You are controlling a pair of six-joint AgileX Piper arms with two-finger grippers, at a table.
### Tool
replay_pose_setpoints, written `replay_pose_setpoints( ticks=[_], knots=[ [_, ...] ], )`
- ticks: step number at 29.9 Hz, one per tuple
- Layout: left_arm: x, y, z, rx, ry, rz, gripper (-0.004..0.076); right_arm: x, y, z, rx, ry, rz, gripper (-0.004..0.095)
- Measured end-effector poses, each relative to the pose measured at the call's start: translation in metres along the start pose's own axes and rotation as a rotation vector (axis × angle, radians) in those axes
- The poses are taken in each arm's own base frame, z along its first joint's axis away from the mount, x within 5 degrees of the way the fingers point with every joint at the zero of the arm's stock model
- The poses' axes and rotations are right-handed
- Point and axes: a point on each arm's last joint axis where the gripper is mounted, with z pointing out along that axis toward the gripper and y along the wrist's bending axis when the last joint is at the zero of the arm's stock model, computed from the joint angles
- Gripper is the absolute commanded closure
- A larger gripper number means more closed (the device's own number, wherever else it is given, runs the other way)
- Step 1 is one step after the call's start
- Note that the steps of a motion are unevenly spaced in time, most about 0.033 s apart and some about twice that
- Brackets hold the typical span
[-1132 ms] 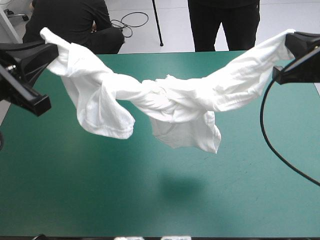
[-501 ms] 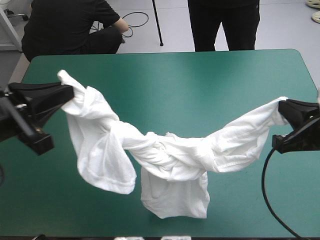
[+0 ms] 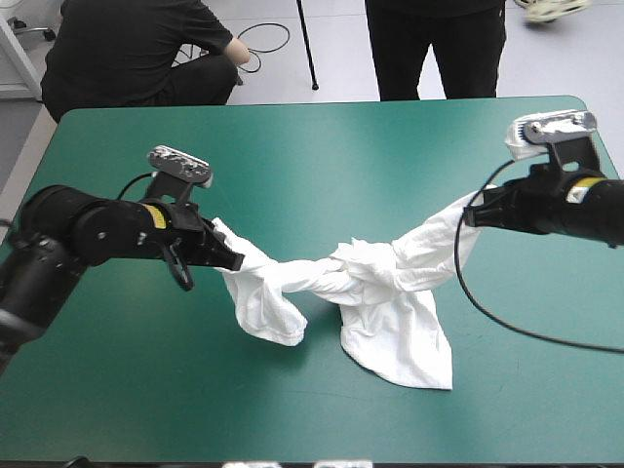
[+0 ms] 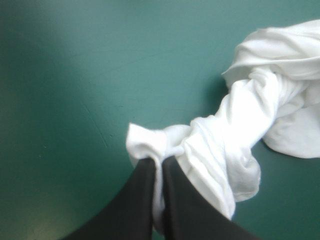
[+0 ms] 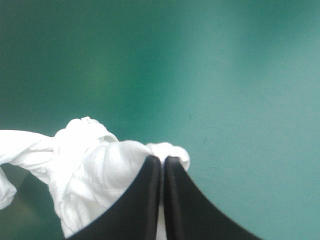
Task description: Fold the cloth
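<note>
Though pinched at both ends, T-shirt (image 3: pixel 363 276) twisted, ropelike, crumpled

The high camera looks down from behind over the whole teal-green covered surface (image 3: pixel 322 146). The wrist cameras peer closely along the left black-finned end effector (image 4: pixel 159 165) and the right end effector (image 5: pixel 162 161). All three views share the crumpled white T-shirt (image 3: pixel 395 322).

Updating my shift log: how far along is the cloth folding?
Done: left claw and right claw are shut on the white short-sleeved T-shirt. In hand: it stretches between them as a twisted rope, drooping onto the teal-green table cover. Remaining: untwisting, spreading, every fold.
</note>
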Motion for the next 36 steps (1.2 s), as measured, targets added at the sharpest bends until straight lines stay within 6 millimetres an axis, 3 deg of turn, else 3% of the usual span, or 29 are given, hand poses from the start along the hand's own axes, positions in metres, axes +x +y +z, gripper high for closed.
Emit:
replay_pose_setpoints(
  ticks=[4, 10, 15, 18, 24, 26, 31, 34, 36],
  knots=[
    [-0.012, 0.009, 0.057, -0.043, 0.083, 0.013, 0.0733, -0.011, -0.016, 0.059, 0.007, 0.079, 0.012, 0.0925],
    [-0.02, 0.025, 0.127, -0.159, 0.166, 0.064, 0.0733, -0.012, -0.038, 0.142, 0.021, 0.165, 0.019, 0.0925],
    [-0.018, 0.039, 0.17, -0.263, 0.232, 0.1, 0.0728, -0.007, -0.05, 0.183, 0.048, 0.186, 0.017, 0.0911],
    [-0.017, 0.041, 0.183, -0.278, 0.256, 0.112, 0.0661, -0.002, -0.057, 0.201, 0.068, 0.223, 0.005, 0.0801],
    [-0.021, 0.047, 0.192, -0.331, 0.243, 0.183, 0.0287, 0.0, -0.062, 0.213, 0.094, 0.234, -0.019, 0.0368],
    [-0.024, 0.05, 0.19, -0.367, 0.241, 0.217, 0.0192, -0.006, -0.063, 0.21, 0.106, 0.216, -0.035, 0.0285],
    [-0.031, 0.059, 0.173, -0.479, 0.284, 0.194, 0.0171, -0.033, -0.06, 0.19, 0.11, 0.166, -0.054, 0.0281],
    [-0.037, 0.054, 0.143, -0.475, 0.235, 0.143, 0.0171, -0.045, -0.053, 0.168, 0.096, 0.142, -0.052, 0.0298],
    [-0.04, 0.044, 0.113, -0.436, 0.173, 0.132, 0.0171, -0.047, -0.048, 0.149, 0.089, 0.142, -0.058, 0.0319]
  ],
)
